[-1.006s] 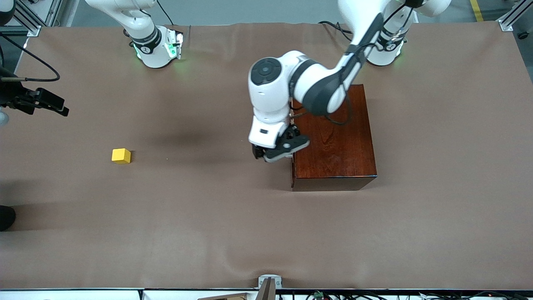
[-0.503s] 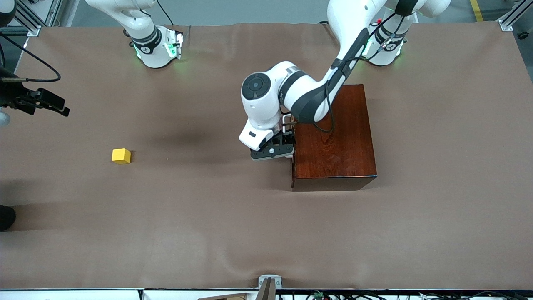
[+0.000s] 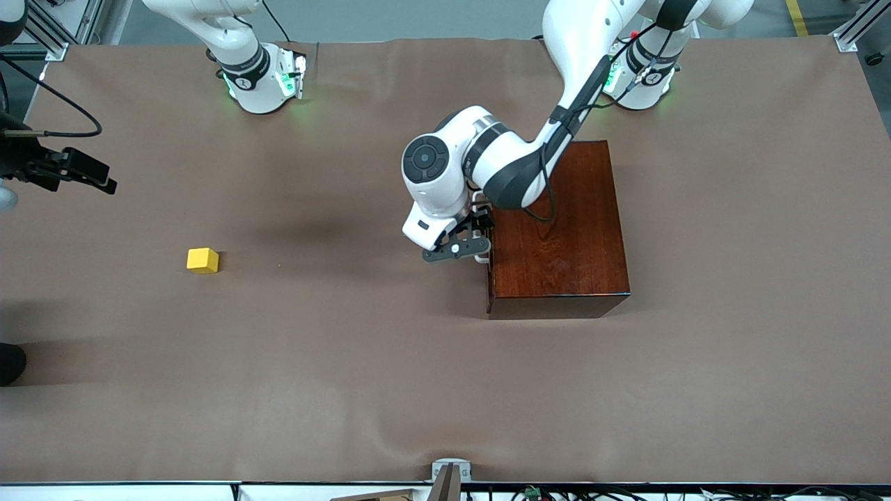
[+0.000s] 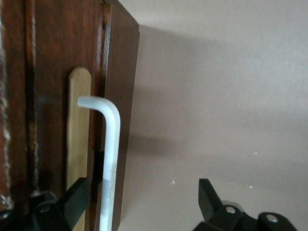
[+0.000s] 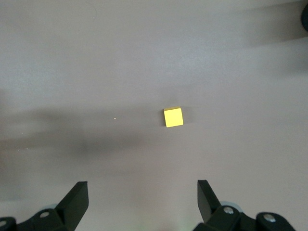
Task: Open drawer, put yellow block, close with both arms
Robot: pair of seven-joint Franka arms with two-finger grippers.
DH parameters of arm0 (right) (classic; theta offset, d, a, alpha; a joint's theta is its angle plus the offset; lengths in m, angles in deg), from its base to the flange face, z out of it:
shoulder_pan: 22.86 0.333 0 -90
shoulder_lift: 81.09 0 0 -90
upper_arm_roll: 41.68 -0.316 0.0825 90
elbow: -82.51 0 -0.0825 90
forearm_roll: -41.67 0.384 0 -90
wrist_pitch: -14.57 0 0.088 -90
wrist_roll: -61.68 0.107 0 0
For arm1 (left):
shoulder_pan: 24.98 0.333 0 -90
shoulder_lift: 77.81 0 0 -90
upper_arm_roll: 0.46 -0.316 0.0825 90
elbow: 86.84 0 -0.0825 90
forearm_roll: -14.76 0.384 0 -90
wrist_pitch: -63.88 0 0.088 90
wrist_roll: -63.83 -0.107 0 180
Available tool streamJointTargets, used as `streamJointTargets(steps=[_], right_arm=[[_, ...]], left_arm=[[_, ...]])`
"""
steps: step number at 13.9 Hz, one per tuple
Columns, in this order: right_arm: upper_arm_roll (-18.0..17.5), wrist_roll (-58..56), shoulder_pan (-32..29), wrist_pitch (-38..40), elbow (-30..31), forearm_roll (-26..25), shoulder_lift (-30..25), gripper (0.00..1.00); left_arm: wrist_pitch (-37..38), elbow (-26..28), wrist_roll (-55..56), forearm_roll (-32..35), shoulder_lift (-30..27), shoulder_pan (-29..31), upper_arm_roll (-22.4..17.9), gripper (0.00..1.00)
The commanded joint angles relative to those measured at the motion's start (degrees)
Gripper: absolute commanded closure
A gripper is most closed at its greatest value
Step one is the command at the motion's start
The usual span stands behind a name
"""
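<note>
The dark reddish-brown box [image 3: 557,229] stands toward the left arm's end of the table, and its drawer [image 4: 53,96] looks shut. My left gripper [image 3: 480,235] is low at the drawer front and open. In the left wrist view [image 4: 143,185] the white handle [image 4: 111,144] lies between the fingers [image 4: 77,192], close to one of them, and is not gripped. The yellow block [image 3: 202,260] lies on the table toward the right arm's end. My right gripper [image 3: 97,179] waits high over that end, open and empty [image 5: 143,187], with the block [image 5: 173,117] below it.
The brown table cover [image 3: 348,362] spreads wide between the block and the box. A small metal bracket [image 3: 450,472] sits at the table edge nearest the front camera. The arm bases [image 3: 257,80] stand along the edge farthest from it.
My left gripper has dropped from beside the box's top edge to the drawer front, and now straddles the white handle. The right arm and the yellow block have not moved.
</note>
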Motion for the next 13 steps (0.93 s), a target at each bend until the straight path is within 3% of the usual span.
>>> streamJointTargets(steps=[1, 13], right_arm=[[0.19, 0.32, 0.42, 0.21, 0.67, -0.76, -1.01, 0.0], [0.28, -0.21, 0.06, 0.3, 0.76, -0.76, -1.01, 0.0]], left_arm=[[1.66, -1.51, -0.85, -1.32, 1.71, -0.83, -0.35, 0.0], [-3.17, -1.51, 4.85, -2.56, 3.21, -1.62, -0.35, 0.0]])
